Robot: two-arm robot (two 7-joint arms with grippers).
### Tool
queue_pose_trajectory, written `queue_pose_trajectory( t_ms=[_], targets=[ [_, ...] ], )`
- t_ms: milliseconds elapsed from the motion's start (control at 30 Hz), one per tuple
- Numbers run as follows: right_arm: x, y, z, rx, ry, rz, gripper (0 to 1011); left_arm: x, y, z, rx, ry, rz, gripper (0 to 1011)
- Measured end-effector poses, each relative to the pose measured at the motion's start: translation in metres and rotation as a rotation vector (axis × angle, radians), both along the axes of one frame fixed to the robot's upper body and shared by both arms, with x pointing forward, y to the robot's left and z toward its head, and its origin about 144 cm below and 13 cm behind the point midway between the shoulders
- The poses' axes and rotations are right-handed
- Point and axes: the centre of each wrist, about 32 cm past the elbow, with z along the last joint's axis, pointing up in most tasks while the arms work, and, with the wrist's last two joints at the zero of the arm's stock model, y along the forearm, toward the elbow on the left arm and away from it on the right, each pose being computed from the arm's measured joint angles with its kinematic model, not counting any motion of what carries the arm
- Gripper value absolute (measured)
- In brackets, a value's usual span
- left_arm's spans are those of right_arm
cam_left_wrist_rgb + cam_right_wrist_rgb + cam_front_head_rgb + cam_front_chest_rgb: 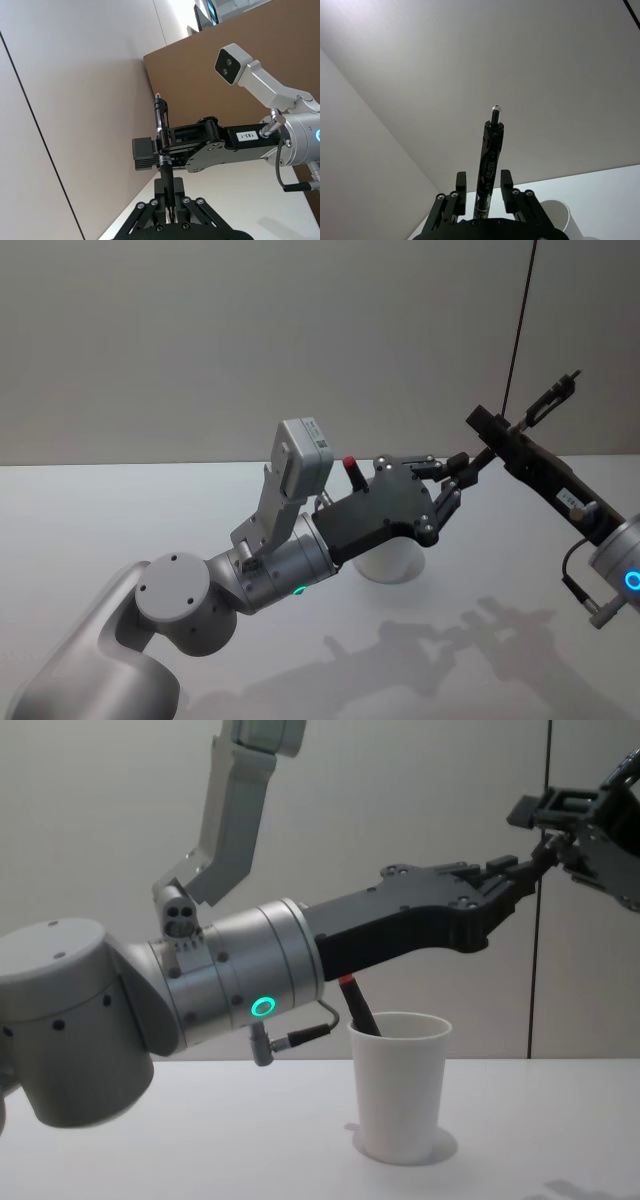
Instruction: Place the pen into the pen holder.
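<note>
Above a white table [100, 520] before a grey wall [200, 340]: holding a pen [161, 120] up between two grippers.
Pinching the pen's lower end with the left gripper [169, 197], fingers drawn tight against the barrel, reaching from the table's left side across the pen holder [400, 1090]. Bracketing the pen's middle with the right gripper [484, 182], its fingers [461, 185] parted a little, a thin gap showing on each side of the barrel. Holding the pen clear of the table, clicker end upward, higher than the pen holder and off to its right. Showing the pen holder upright near the table's middle, a red-ended stick [358, 1008] leaning inside it.
</note>
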Motion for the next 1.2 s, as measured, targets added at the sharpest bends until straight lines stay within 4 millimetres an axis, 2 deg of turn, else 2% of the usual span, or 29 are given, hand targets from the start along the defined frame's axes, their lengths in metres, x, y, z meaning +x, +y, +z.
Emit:
queue_pose_trajectory(
  t_ms=[100,200,233,267,333,733,967,1200],
  targets=[
    [0.0001,0.0001,0.0,0.0,0.0,0.0,393,0.0,0.0,0.0,0.0,0.0,0.0,105],
    [0.0001,0.0002,0.0,0.001,0.0,0.001,252,0.0,0.0,0.0,0.0,0.0,0.0,104],
    [0.0001,0.0002,0.0,0.001,0.0,0.001,252,0.0,0.0,0.0,0.0,0.0,0.0,104],
    [0.0002,0.0002,0.0,0.001,0.0,0.001,192,0.0,0.0,0.0,0.0,0.0,0.0,104],
    [0.0002,0.0004,0.0002,0.002,-0.001,0.003,145,0.0,0.0,-0.0001,0.001,0.0,0.0,104],
    [0.0002,0.0003,0.0002,0.002,-0.001,0.003,138,0.0,0.0,-0.0001,0.0,0.0,0.0,104],
    [0.0003,0.0001,0.0002,0.001,0.0,0.0,137,0.0,0.0001,0.0001,-0.001,0.0,0.0,266],
    [0.0003,0.0002,0.0002,0.001,0.0,0.001,137,0.0,0.0,0.0,-0.001,0.0,0.0,503]
  ],
)
